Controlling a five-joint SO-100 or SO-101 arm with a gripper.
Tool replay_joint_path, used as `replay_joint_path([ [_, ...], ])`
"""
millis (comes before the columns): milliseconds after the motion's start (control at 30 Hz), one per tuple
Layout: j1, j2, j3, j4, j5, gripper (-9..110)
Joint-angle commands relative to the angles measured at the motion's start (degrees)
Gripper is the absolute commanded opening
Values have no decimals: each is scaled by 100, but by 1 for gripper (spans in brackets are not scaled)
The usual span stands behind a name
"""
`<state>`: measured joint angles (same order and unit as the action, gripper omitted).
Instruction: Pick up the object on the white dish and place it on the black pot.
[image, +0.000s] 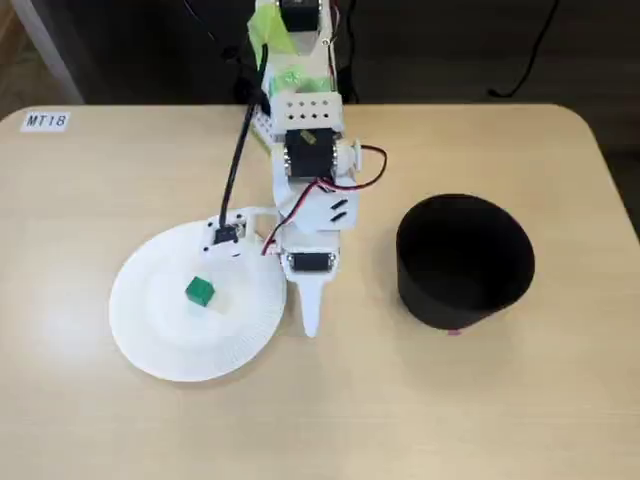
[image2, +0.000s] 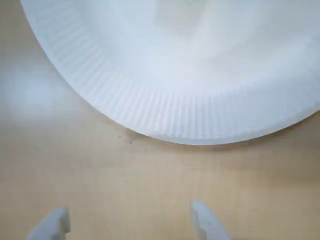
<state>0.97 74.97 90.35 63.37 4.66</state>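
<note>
On the left of the table (image: 100, 420), in the fixed view, lies the plate (image: 150, 345), a round white paper one with fine ribs all around its rim. The small green cube (image: 200, 291) sits on its smooth middle, a little to the far side, and nothing touches it. In the wrist view the ribbed edge and part of the smooth middle of the plate (image2: 165, 112) show, and the cube is outside that picture.

Just to the right of the plate hangs the arm (image: 310, 160), made of white plastic with black motors and red wires. Its gripper (image: 309, 318) points toward the near edge, beside the plate rim. In the wrist view the two pale fingertips (image2: 204, 220) stand well apart over bare wood, with nothing between them.

On the far right stands the pot (image: 465, 262), matte black with straight plain walls.

I judge that the reaching step is in hand and the cube is not yet taken. The next move calls for swinging left over the plate and then lowering around the cube.
</note>
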Motion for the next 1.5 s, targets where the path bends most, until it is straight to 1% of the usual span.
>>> replay_joint_path([
  [0,299,70,-246,-70,70,31],
  [333,1046,9,-255,-158,167,29],
  [833,2048,-9,-255,-123,53,28],
  [1467,2549,-545,-264,-105,-26,28],
])
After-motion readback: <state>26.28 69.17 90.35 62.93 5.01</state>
